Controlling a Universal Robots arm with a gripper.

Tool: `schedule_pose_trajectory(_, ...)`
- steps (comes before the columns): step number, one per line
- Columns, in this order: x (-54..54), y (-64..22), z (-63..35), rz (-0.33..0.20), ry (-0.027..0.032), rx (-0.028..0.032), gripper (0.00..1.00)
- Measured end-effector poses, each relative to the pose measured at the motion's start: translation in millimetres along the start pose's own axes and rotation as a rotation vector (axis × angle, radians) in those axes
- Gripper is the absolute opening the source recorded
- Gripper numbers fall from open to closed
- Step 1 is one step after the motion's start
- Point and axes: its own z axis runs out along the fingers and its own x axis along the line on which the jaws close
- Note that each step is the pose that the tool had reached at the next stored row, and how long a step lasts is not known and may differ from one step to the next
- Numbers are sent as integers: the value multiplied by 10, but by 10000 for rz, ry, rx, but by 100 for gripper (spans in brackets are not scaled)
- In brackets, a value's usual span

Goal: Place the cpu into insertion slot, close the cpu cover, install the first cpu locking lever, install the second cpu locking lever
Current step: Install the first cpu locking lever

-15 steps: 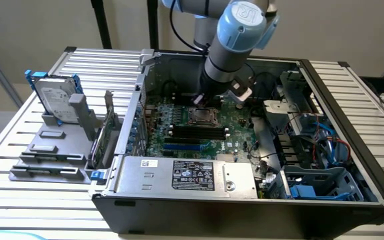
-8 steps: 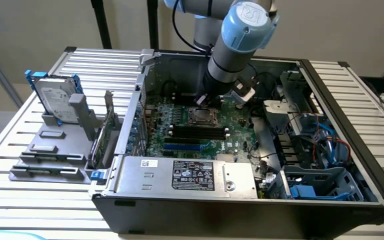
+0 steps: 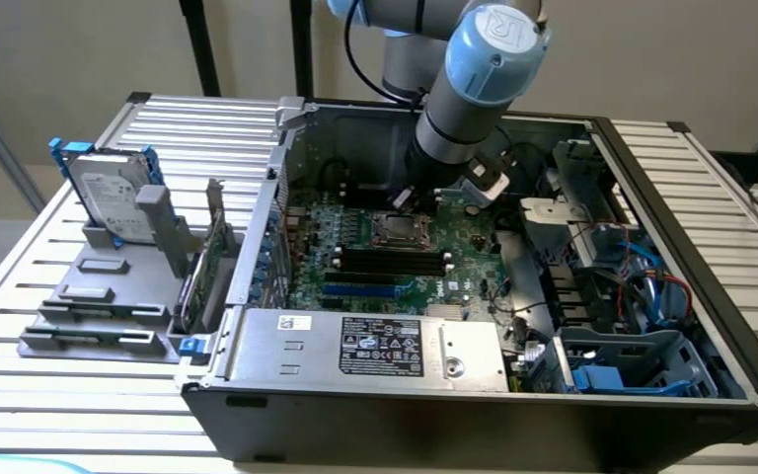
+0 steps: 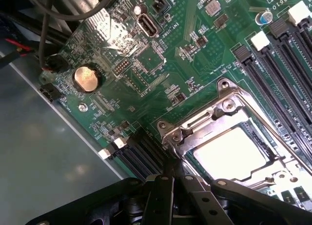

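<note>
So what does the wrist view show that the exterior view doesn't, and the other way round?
In both, but larger in the wrist view: a round coin battery on the green board, and the pale cpu seated inside the silvery cpu cover. Exterior view alone: the grey power-supply box, the hard drive standing at that view's left, and the arm reaching into the case. Both share the insertion slot and black memory slots.

A: Where does the cpu (image 4: 233, 152) sit?
B: In the insertion slot (image 3: 399, 230), with the cpu cover (image 4: 214, 118) lying over its edges.
A: And the memory slots (image 3: 393, 262)?
B: Just beside the socket, between it and the power-supply box (image 3: 368, 348).
</note>
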Motion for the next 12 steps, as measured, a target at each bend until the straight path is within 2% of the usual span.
schedule_pose_trajectory(5, 6, 15, -4, -176, -58, 41, 11)
schedule_pose_trajectory(12, 13, 28, -10, -365, -79, 131, 11)
